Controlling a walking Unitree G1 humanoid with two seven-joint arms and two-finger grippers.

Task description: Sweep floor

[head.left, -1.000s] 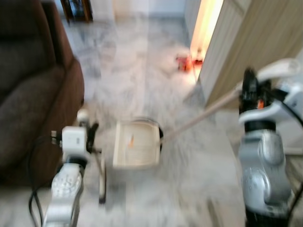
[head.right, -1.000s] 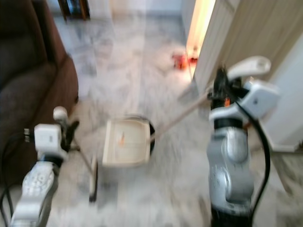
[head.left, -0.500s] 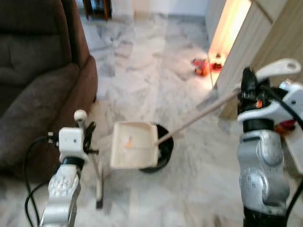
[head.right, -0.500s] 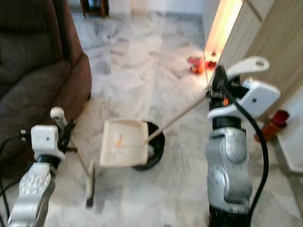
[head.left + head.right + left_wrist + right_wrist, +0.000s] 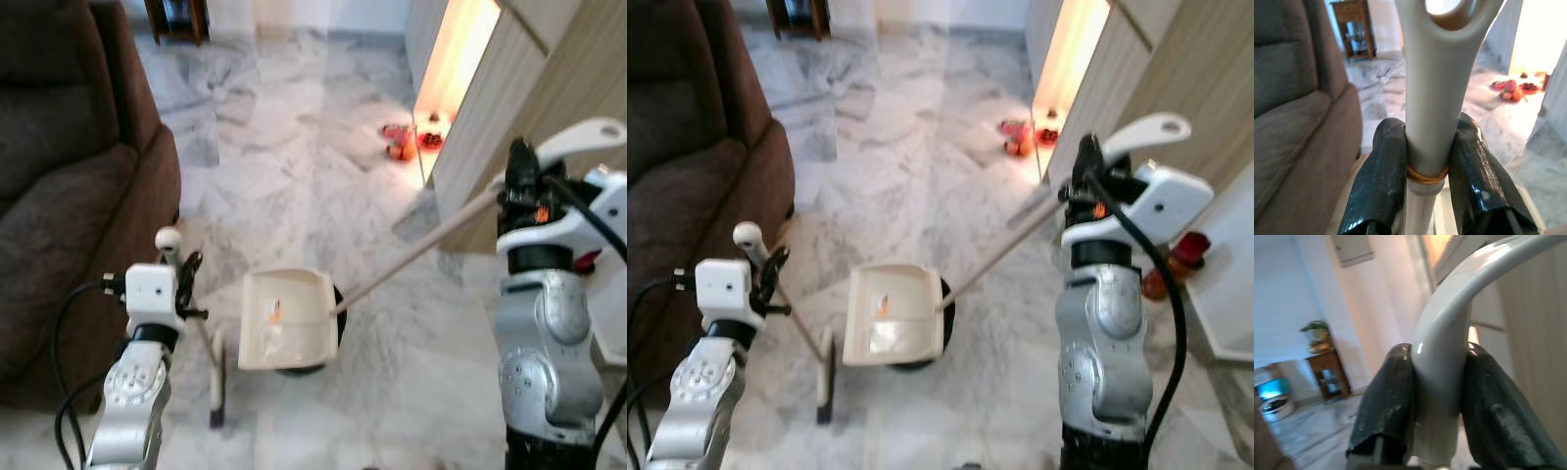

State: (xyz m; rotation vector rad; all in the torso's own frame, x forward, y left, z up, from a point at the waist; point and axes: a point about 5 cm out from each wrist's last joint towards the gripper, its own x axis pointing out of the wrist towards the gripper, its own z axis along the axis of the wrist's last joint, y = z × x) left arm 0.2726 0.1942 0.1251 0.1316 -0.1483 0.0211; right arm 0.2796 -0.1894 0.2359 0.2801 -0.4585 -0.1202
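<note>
The broom [image 5: 201, 338] is pinched by the left claw [image 5: 1422, 181] beside the sofa [image 5: 69, 186]. The dustpan [image 5: 286, 318], right of the broom, is carried by its handle, clamped in the right claw [image 5: 1437, 406].

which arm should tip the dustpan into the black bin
Right, probably. The right gripper is shut on the dustpan handle, with the dustpan already above the black bin. The left gripper holds the broom.

The dustpan [image 5: 285, 318] hides most of a dark round thing [image 5: 336, 313] under it; the small orange bit [image 5: 273, 310] inside is too small to tell.
</note>
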